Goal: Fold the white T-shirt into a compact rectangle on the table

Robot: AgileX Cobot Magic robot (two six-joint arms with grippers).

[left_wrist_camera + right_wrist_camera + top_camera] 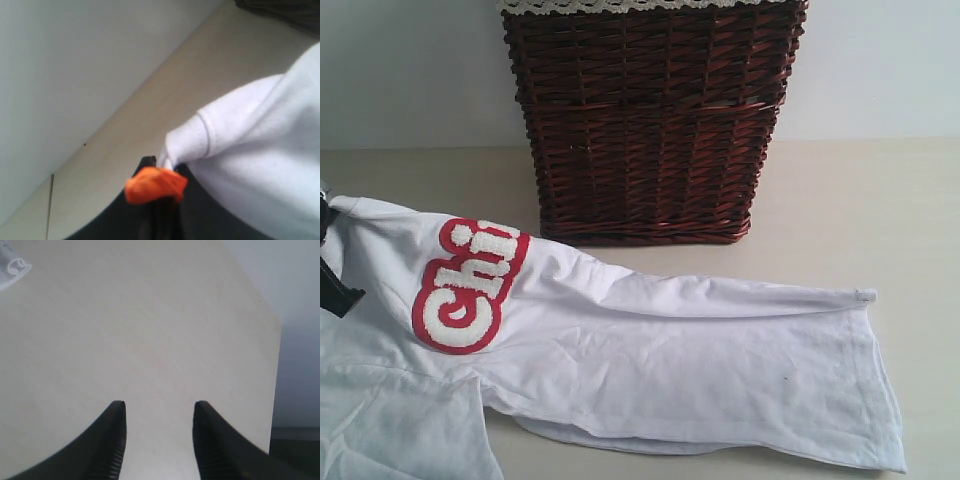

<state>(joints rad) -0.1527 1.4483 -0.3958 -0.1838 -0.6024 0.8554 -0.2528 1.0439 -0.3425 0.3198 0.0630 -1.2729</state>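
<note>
Exterior view: the white T-shirt [650, 370] lies spread over the lower half of the frame, from the left edge to the lower right corner. It is creased and partly doubled over, and its long straight hem end sits at the right. The fuzzy white lettering [468, 288] outlined in red shows at the left, tilted, with only "Chi" readable. The pale tabletop [880, 210] carries the shirt. A dark wicker basket [645, 120] stands upright at the upper centre, just behind the cloth, with a strip of lace trim [620, 5] along its top. At the far left edge the black left fingers [336, 292] meet the shirt's raised edge.

Left wrist view: the left fingers [165, 222], dark at the bottom centre, are clenched on the shirt's neck edge. The orange tag [156, 185] bunches right at their tips. White cloth fills the right side of the frame and hangs from that grip. The tabletop runs as a diagonal band across the middle, with a pale wall [75, 65] at the upper left.

Right wrist view: the right fingers [112, 445] stand apart at the bottom of the frame, released, with nothing between them. Only bare tabletop lies beyond them. A small white shape [15, 267] sits in the upper left corner, too little of it in view to name.
</note>
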